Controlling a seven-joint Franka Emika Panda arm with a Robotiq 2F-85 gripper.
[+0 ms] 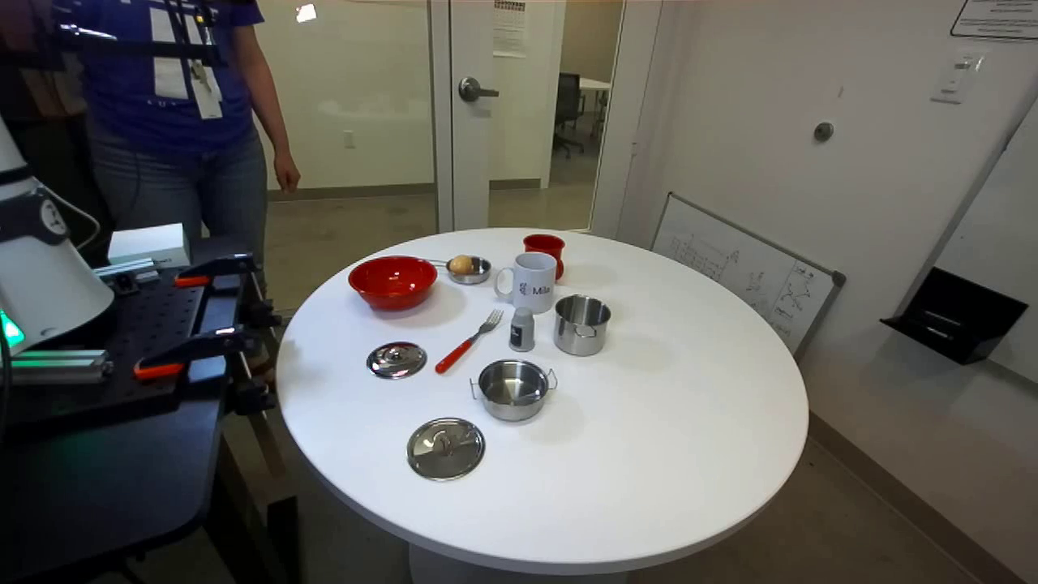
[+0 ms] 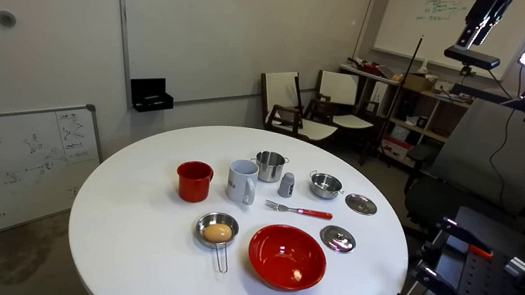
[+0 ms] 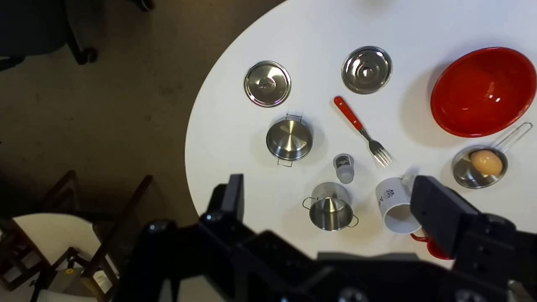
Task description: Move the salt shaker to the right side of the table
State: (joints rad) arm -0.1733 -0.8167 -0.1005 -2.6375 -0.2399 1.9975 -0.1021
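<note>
The salt shaker, a small grey cylinder with a dark label, stands upright on the round white table (image 1: pixel 689 438). It shows in both exterior views (image 1: pixel 522 331) (image 2: pixel 287 185) and in the wrist view (image 3: pixel 344 167). It stands between the tall steel pot (image 1: pixel 581 326), the fork (image 1: pixel 470 342) and the white mug (image 1: pixel 535 285). My gripper (image 3: pixel 329 186) is open with nothing between its fingers. It hangs well above the table; the shaker shows beyond the gap between the fingertips, apart from them.
A red cup (image 2: pixel 194 182) stands beside the mug. A low steel pot (image 1: pixel 514 391) and two steel lids (image 1: pixel 445 448) (image 1: pixel 396 359) lie near the shaker. A red bowl (image 2: pixel 286 258) and a small pan (image 2: pixel 201 237) holding an egg (image 2: pixel 217 233) are also on the table.
</note>
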